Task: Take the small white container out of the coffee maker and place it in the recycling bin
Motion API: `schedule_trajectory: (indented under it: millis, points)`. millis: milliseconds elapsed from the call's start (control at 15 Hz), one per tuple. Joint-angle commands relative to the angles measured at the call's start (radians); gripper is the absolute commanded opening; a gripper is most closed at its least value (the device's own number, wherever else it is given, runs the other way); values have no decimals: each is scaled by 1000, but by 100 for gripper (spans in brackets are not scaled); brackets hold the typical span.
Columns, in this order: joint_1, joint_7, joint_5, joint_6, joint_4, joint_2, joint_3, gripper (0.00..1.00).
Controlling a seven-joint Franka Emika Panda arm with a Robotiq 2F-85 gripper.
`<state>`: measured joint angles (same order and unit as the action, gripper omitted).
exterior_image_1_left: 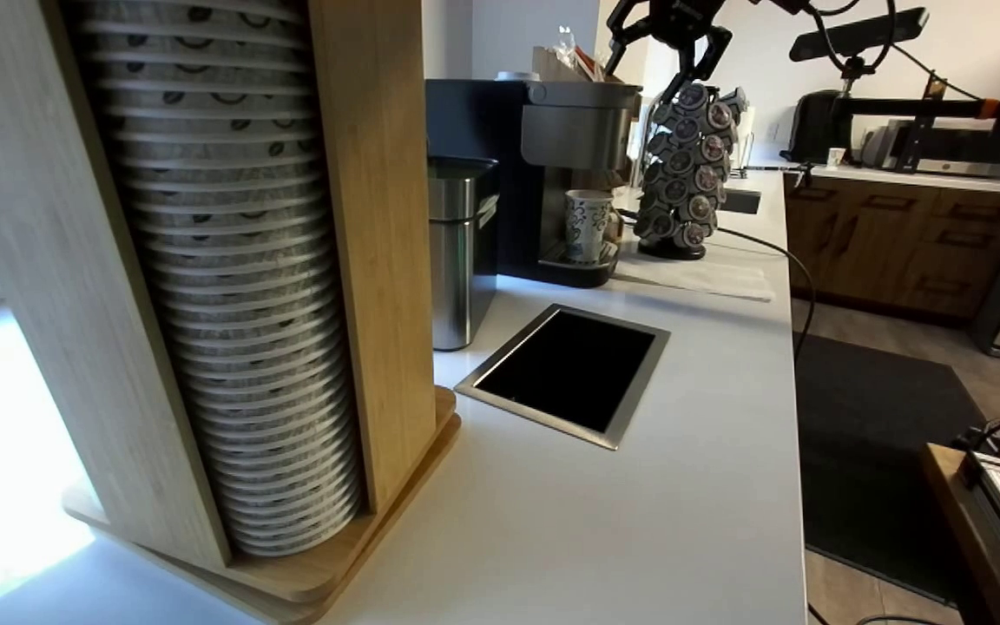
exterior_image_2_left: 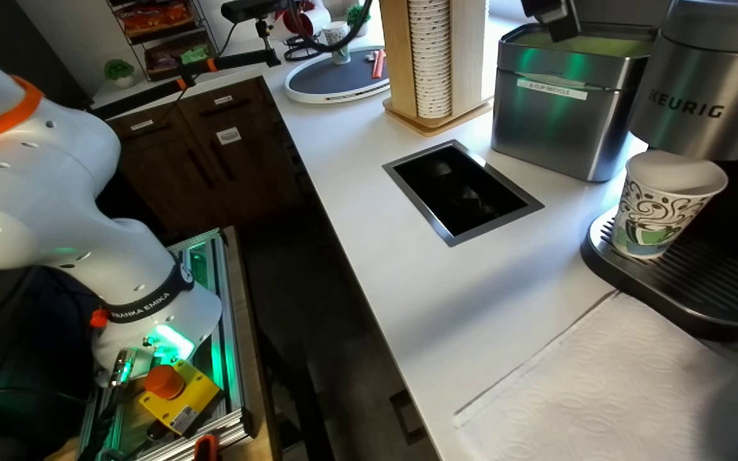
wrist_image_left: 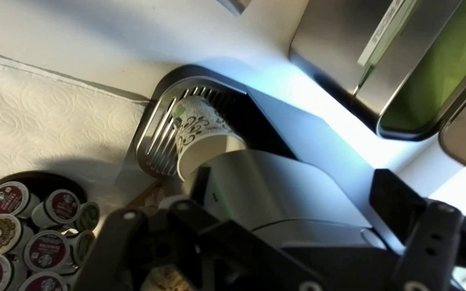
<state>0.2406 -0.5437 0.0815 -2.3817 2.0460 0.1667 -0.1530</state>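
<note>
The grey-silver coffee maker (exterior_image_1_left: 582, 134) stands on the counter and also shows in an exterior view (exterior_image_2_left: 705, 105) and the wrist view (wrist_image_left: 265, 186). Its top seems closed; its inside is hidden. A white patterned paper cup (exterior_image_2_left: 660, 208) stands upright on its drip tray; it also shows in the wrist view (wrist_image_left: 200, 121). I see no other small white container in the machine. The steel recycling bin (exterior_image_2_left: 555, 121), labelled K-CUP RECYCLE, stands beside it, open-topped with a green inside (wrist_image_left: 439, 85). My gripper (wrist_image_left: 297, 194) is open and empty above the coffee maker's head, its fingers wide apart.
A tower rack of pods (exterior_image_1_left: 687, 165) stands close beside the coffee maker. A rectangular dark opening with a metal frame (exterior_image_2_left: 465, 192) is set in the counter. A wooden cup holder (exterior_image_1_left: 387, 260) stands beyond it. A paper towel (exterior_image_2_left: 612, 390) lies before the machine.
</note>
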Motion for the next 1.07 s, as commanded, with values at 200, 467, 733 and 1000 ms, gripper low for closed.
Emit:
schedule_trajectory:
  millis: [200, 467, 733, 1000]
  points:
    - [21, -86, 108, -122, -117, -114, -63, 100]
    - [16, -57, 219, -147, -166, -169, -81, 100]
    - [21, -64, 260, -138, -198, -209, -90, 100]
    - [19, -43, 318, -150, -203, -217, -92, 100]
